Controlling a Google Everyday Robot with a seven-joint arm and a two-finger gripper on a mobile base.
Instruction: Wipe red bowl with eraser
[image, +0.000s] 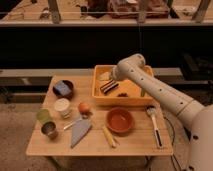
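Observation:
The red bowl (120, 120) is a shallow orange-red bowl standing upright on the wooden table (135, 145), just in front of the yellow bin (131, 98). The eraser (108, 87) is a small black block with light stripes, lying tilted inside the left part of the bin. My gripper (113, 80) reaches over the bin from the right, right above the eraser's upper end. The arm's wrist covers most of it. I cannot tell whether it touches the eraser.
A dark bowl with a blue block (63, 88) sits at the back left. A white cup (62, 106), green cup (44, 116), metal cup (49, 130), orange ball (84, 108), grey scraper (80, 131) and yellow stick (109, 136) lie left of the bowl. A long-handled brush (154, 125) lies at the right.

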